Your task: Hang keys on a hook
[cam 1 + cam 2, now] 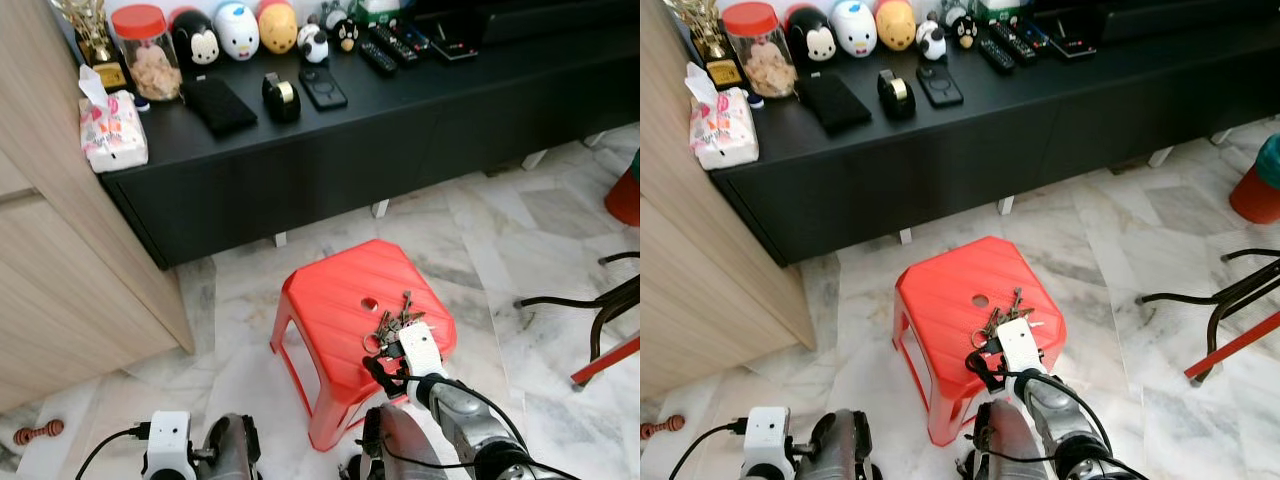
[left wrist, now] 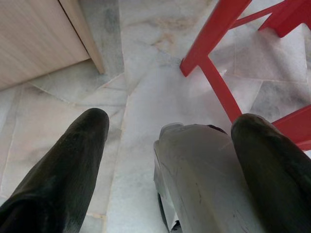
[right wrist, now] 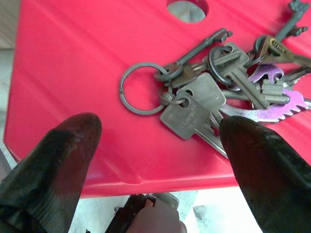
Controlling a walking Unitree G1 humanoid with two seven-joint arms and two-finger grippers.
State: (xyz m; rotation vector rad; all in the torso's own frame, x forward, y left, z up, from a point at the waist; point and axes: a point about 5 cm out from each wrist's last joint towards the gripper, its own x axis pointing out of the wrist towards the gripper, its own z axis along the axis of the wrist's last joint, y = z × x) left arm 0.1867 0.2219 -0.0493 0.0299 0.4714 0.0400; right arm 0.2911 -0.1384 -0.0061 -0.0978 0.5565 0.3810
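On a marble floor before a black sideboard, the right gripper hovers spread wide, with one bunch of keys just ahead on one red stool. Flat keys may slide off when pinched. The left gripper hangs idle, open.

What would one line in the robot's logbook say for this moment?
phase: reaching | right gripper: open, over keys | keys: lying on red stool | left gripper: open, well above floor

Keys bunched flat on red stool; loose ring; purple tag.
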